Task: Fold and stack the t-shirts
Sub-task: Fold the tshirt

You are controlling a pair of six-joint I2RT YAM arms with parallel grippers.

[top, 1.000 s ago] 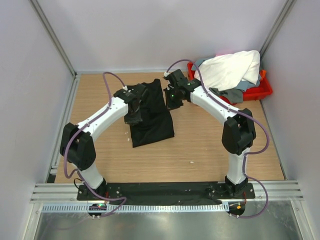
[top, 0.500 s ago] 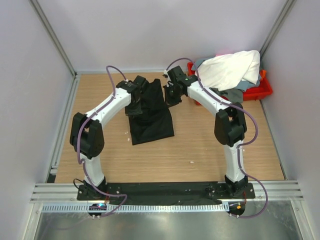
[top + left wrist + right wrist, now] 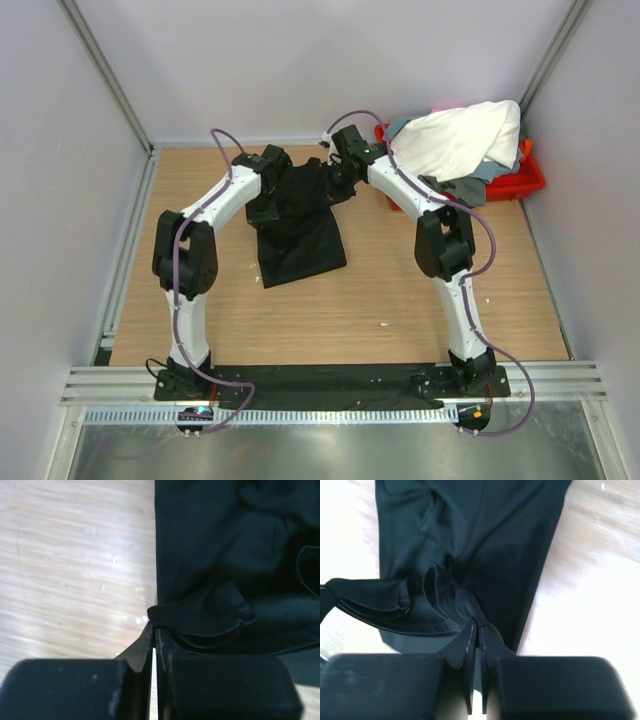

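Black t-shirt (image 3: 300,238): your left gripper (image 3: 153,631) clamps one edge fold, right gripper (image 3: 476,630) nips another. Draw both level and together; release only once edges align.

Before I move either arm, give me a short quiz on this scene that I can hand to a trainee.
1. True or false: the white t-shirt lies heaped on the red tray.
2. The left gripper is: A, shut on an edge of the black t-shirt; B, open above bare wood; C, shut on the tray's rim.
3. Fill in: the red tray stands at the far ____ corner of the table.

Key: 1 true. 2 A. 3 right.
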